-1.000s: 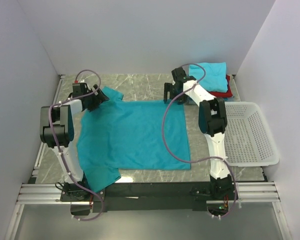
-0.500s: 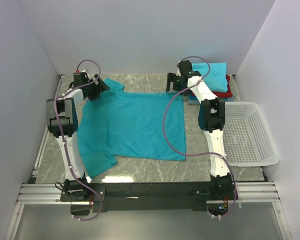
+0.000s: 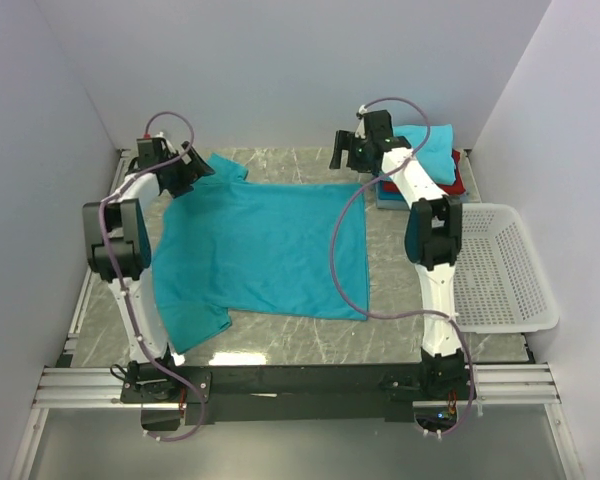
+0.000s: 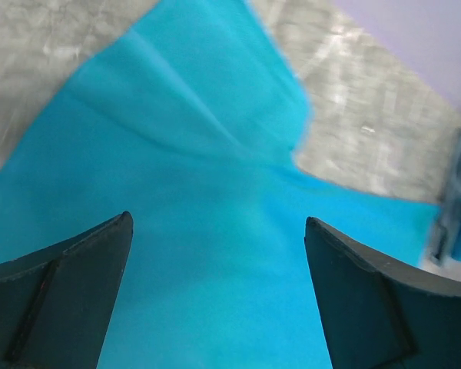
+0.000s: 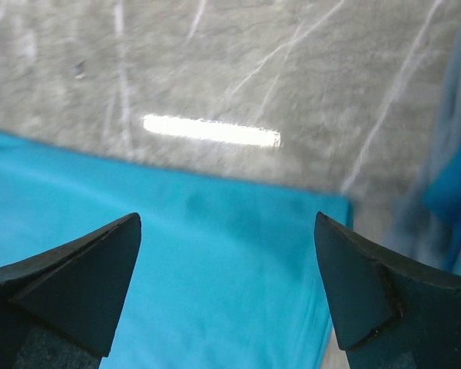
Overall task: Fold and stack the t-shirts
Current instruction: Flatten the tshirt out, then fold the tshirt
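Note:
A teal t-shirt point(image 3: 260, 250) lies spread flat on the marble table, one sleeve at the far left point(image 3: 225, 167) and the other at the near left point(image 3: 195, 325). My left gripper point(image 3: 187, 172) point(image 4: 217, 219) hovers open over the shirt's far left shoulder point(image 4: 215, 154), nothing between its fingers. Open too, my right gripper point(image 3: 343, 153) point(image 5: 227, 217) hangs above the shirt's far right corner point(image 5: 177, 254). A stack of folded t-shirts point(image 3: 430, 150) sits at the back right: teal on top, red point(image 3: 450, 184) and darker blue point(image 3: 385, 199) beneath.
A white lattice basket point(image 3: 500, 270) stands along the right side of the table. Walls close in the table at the left, back and right. Bare marble point(image 3: 310, 340) shows between the shirt and the near rail.
Both arms have reached farther toward the back wall. The spread shirt has shifted away from the near edge and lies flatter. Both sets of jaws have widened slightly.

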Controlling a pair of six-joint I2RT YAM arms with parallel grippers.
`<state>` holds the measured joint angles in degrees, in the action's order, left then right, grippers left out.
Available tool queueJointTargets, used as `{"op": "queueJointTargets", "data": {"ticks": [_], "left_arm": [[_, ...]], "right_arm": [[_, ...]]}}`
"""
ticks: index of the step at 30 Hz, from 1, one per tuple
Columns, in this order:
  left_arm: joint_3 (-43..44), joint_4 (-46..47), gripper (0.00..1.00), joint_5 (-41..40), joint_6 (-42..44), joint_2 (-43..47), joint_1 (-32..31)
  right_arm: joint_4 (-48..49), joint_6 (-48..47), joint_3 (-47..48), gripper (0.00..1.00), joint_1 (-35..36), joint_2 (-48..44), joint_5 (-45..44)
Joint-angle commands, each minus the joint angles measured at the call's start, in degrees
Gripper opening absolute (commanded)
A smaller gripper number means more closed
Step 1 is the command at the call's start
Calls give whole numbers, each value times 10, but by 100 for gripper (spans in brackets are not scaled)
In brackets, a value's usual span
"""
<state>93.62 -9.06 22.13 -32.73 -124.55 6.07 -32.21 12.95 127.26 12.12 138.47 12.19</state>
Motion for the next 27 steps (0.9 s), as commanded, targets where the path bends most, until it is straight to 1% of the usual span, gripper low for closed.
{"op": "queueJointTargets", "data": {"ticks": [1,2,3,4,5,6,7,8,9,10,11,12,15,18,20,23,27], "left_arm": [[-43,2,100,2,-7,149,4],[-76,-6,99,-11,-8,170,4],[-95,-18,99,-16,-10,209,4],[-115,-23,99,-20,-11,229,4],[-161,-23,100,-25,-14,250,4],[-190,-18,100,-24,-15,292,3],[-220,2,99,-25,-19,314,3],[-279,11,99,-29,-33,335,2],[-308,22,100,-33,-37,372,1],[-336,39,99,-34,-40,388,-1],[-384,48,99,-37,-46,401,-3],[-405,56,99,-38,-46,424,-3],[-465,69,99,-52,-49,442,-3],[-484,86,99,-47,-48,437,-3],[-490,109,99,-43,-53,428,-2],[-488,143,99,-36,-52,392,-3],[-479,167,99,-12,-55,343,-3]], "right_arm": [[32,-4,-73,100,22,-129,-7],[34,-3,-100,100,28,-166,-17],[36,1,-155,100,35,-185,-29],[37,9,-185,100,48,-221,-50],[40,14,-214,100,58,-238,-61],[40,20,-267,100,66,-254,-68],[41,30,-292,100,73,-269,-73],[38,37,-318,100,93,-296,-94],[39,43,-364,100,101,-309,-103],[43,53,-391,100,112,-332,-117],[53,59,-413,100,126,-343,-134],[61,64,-453,100,132,-351,-134],[79,85,-501,100,134,-350,-124],[71,81,-497,100,133,-328,-138],[67,73,-484,100,130,-296,-140],[42,68,-433,100,121,-242,-141],[35,74,-404,100,106,-204,-138]]}}
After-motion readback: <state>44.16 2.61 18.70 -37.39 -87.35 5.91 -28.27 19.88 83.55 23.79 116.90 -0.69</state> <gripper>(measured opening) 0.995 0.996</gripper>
